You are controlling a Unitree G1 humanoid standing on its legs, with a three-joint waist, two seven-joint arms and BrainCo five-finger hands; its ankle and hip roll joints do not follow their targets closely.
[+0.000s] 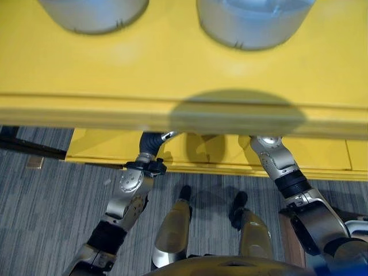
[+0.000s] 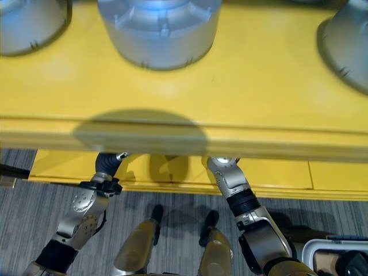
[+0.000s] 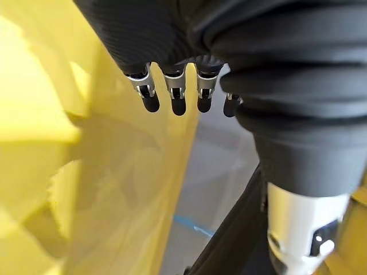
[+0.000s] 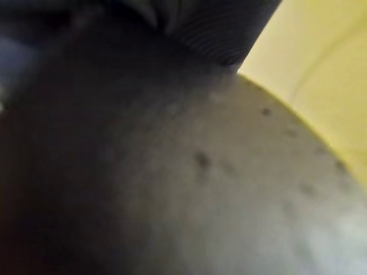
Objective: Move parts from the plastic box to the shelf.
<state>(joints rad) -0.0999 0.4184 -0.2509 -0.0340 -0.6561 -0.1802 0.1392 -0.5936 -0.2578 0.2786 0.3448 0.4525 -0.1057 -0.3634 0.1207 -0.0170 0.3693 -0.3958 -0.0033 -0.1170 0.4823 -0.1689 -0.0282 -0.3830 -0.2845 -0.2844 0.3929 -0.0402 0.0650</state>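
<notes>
Several round grey metal parts (image 2: 158, 29) stand on the top board of the yellow shelf (image 1: 172, 75). Both arms reach under that board's front edge toward a lower yellow board (image 1: 103, 146). My left hand (image 3: 178, 94) hangs beside a yellow shelf surface, its fingers relaxed and holding nothing. A grey rounded part (image 4: 229, 189) sits right against my right hand (image 4: 212, 28), whose dark cover shows above it while its fingers are hidden. The plastic box (image 2: 313, 247) shows its white rim at the lower right, on the floor side.
The top board's front edge (image 1: 184, 112) overhangs both wrists. Grey striped carpet (image 1: 46, 207) lies in front of the shelf. A dark strip (image 1: 29, 146) runs along the floor at the left.
</notes>
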